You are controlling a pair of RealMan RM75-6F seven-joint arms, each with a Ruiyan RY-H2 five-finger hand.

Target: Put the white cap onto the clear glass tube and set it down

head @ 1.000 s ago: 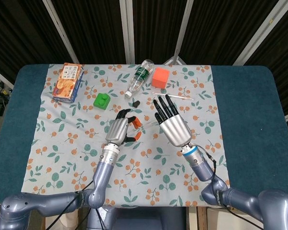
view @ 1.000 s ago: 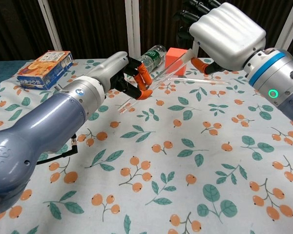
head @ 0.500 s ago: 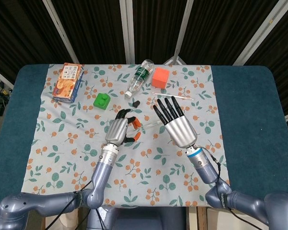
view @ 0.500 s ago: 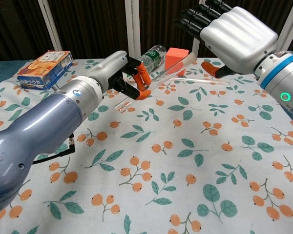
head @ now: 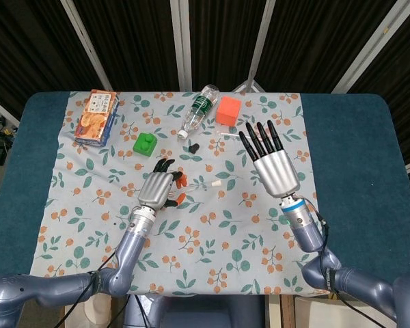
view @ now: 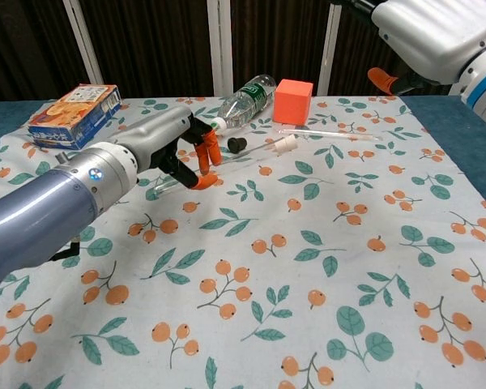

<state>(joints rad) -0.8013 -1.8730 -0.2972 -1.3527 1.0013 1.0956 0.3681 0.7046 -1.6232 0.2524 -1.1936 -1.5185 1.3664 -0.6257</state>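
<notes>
The capped clear glass tube (view: 227,161) is held above the floral tablecloth (head: 212,225), its white cap (view: 285,145) on the end away from the left hand (head: 157,188), whose curled fingers appear loosely around the other end. To finish well, that hand should set it down and let go gently so the tube does not roll. The right hand (head: 273,167) hovers empty, fingers straight and apart, and only the head view shows it whole, while the chest view better shows the cap.

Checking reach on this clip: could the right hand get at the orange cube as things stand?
Probably yes. The right hand is open, raised, holding nothing, and the orange cube sits just ahead of its fingers with only a thin clear pipette lying between.
</notes>
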